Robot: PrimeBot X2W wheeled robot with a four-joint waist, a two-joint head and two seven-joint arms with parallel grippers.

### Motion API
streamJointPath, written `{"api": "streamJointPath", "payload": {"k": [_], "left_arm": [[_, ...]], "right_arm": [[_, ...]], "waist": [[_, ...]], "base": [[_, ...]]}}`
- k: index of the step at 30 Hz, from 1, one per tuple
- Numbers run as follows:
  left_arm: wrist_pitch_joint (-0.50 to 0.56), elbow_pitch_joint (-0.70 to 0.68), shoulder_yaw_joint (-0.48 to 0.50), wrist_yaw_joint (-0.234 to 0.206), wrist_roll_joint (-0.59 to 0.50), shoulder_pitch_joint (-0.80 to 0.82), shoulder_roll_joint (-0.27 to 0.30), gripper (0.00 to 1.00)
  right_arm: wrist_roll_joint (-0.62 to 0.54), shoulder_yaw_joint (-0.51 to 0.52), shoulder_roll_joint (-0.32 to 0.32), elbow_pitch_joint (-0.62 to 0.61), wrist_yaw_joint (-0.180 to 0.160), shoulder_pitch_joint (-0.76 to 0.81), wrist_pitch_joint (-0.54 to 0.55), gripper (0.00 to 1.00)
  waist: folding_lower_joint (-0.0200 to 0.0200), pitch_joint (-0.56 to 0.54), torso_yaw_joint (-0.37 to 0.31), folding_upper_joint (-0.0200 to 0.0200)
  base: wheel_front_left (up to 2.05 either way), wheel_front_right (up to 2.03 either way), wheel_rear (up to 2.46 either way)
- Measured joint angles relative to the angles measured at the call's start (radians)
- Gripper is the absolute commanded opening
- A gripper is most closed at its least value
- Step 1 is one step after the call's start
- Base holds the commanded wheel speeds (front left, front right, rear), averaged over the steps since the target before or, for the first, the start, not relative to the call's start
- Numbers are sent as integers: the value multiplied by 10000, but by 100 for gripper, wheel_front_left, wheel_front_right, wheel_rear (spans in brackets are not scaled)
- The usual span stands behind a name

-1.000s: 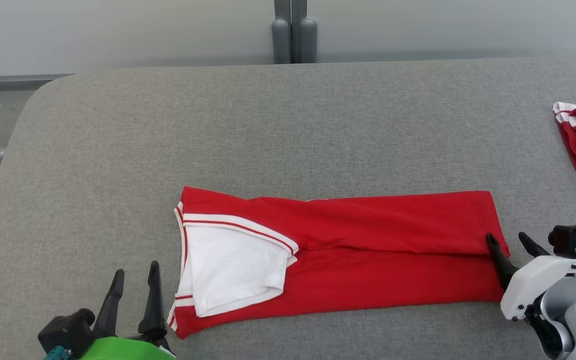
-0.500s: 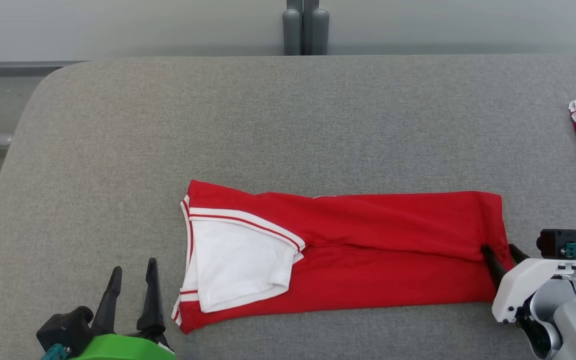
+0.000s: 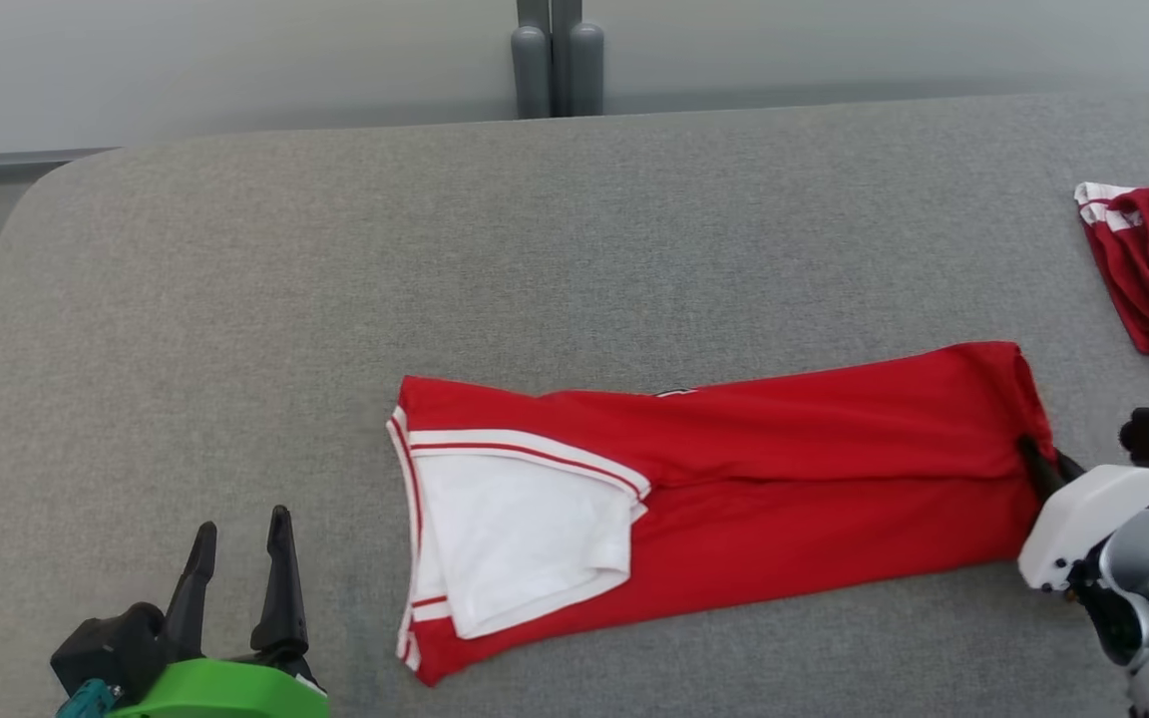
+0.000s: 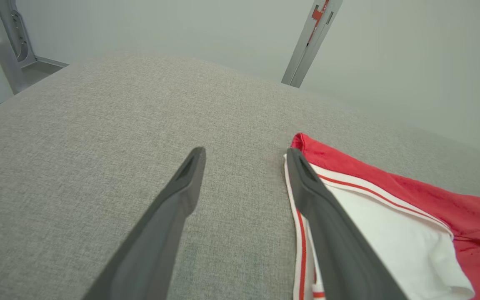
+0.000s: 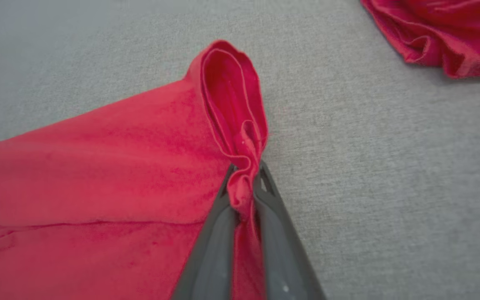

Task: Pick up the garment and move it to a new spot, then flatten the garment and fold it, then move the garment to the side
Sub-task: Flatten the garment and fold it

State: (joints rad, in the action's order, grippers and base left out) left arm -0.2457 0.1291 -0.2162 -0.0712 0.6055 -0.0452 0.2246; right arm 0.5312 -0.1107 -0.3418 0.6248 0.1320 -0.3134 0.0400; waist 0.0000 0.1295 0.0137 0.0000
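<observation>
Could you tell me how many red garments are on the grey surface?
2. The folded garment lies mid-surface, one end pinched in the right gripper; the crumpled garment lies far right, partly out of frame.

A red cloth garment [image 3: 814, 479], folded lengthwise into one long band, was laid flat on the grey woven surface [image 3: 535, 249]. It was set at a slight slant, with the right end farther from the robot. At its left end a white panel [image 3: 525, 529] trimmed with red and white stripes was laid uppermost. The right hem was gathered into a raised loop and pinched between the fingers of the right gripper [image 3: 1038, 457].
</observation>
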Motion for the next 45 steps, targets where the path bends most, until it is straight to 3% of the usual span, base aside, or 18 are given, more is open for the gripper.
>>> {"api": "streamJointPath", "payload": {"k": [6, 12, 20, 31, 39, 45], "left_arm": [[-17, -52, -4, -96, -90, 105, 79, 100], [-13, -42, -109, -140, -134, 102, 90, 100], [36, -2, -303, -171, -242, 99, 61, 100], [40, 111, -447, -167, -242, 92, 27, 100], [40, 215, -579, -96, -240, 123, -42, 100], [38, 359, -717, -48, -240, 320, -151, 100]], "right_arm": [[52, 832, -546, -349, -4, 68, 75, 0], [504, 1003, -259, -1296, -6, 434, 493, 0], [1281, 303, 282, -3260, -10, 1167, 1133, 0], [1739, -1152, 788, -5490, -17, 1417, 2096, 0], [2615, -2545, 1925, -5501, -17, 913, 2629, 0], [2706, -3509, 2447, -4514, -17, 364, 2523, 0]], "waist": [[0, -43, -433, 0], [0, -127, -869, 0], [0, -317, -1121, 0], [-1, -461, -852, 0], [0, -468, -507, 0], [0, -442, -164, 0]], "base": [[0, 0, 0], [0, 0, 0], [0, 0, 0], [0, 0, 0], [0, 0, 0], [0, 0, 0]]}}
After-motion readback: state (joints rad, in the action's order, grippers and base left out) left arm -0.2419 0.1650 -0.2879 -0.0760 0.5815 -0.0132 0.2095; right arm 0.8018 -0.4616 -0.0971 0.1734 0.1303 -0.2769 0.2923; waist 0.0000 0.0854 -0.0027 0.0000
